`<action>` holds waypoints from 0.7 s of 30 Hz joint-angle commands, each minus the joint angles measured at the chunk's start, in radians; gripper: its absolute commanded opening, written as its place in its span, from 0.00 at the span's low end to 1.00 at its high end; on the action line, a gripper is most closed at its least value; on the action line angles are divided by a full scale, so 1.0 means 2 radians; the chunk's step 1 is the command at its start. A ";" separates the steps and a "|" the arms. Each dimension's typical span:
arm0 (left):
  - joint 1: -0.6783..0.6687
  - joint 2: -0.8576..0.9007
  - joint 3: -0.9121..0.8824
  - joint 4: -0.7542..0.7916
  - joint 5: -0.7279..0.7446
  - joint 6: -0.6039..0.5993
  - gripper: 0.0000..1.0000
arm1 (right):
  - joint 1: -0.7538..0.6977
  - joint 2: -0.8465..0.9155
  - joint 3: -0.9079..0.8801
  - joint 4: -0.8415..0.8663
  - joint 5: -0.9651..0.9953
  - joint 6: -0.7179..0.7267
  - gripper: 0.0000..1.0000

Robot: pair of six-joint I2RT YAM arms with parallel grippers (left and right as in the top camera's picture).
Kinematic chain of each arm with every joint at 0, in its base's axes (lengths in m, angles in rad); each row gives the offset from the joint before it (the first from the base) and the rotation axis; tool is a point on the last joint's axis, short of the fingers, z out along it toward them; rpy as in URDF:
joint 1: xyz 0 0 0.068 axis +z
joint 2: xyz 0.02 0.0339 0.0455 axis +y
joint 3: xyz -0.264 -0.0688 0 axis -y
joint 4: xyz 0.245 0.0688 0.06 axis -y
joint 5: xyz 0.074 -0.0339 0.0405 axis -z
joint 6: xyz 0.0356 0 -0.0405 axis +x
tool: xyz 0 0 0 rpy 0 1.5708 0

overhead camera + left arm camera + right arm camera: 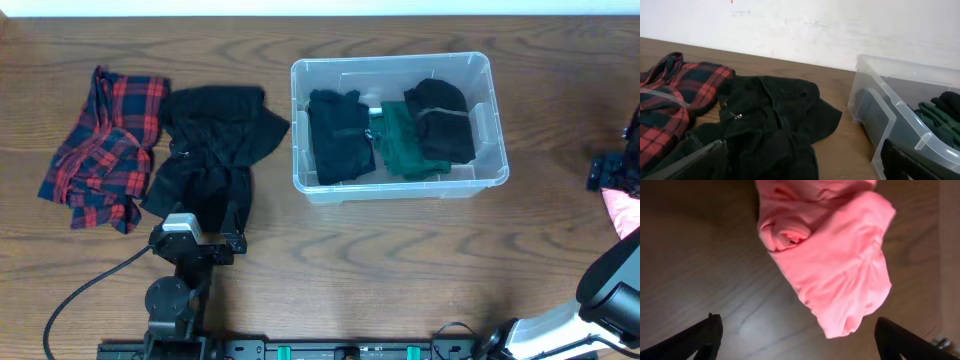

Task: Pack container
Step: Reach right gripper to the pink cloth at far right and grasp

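- Looking down the right wrist view, we find the right gripper [797, 322] spread wide and empty, with one finger low at each side. The pink cloth [835, 265] lies on the table [400, 270] at its 12 o'clock, clear of both fingers.
- The cloth's long axis slants from about 11 to 5 o'clock in that view, across the gap between the fingers. We judge that closing there would bite across its narrower width.
- The container [392, 60] sits right of centre in the overhead view, its long axis running 9 to 3 o'clock. It already holds two dark folded pieces and a green one. From the pink cloth at the right edge, it lies between 9 and 10 o'clock.
- The left gripper [800, 155] is also spread and holds nothing. A black garment [215, 140] lies at its 12 o'clock, a plaid shirt [105, 150] near 10, and the container at about 2.
- We judge the right arm far nearer the pink cloth, and the left arm nearer the black garment.
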 commanded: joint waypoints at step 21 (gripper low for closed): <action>0.002 0.000 -0.009 -0.018 -0.008 0.003 0.98 | -0.067 0.033 -0.072 0.111 0.001 -0.074 0.84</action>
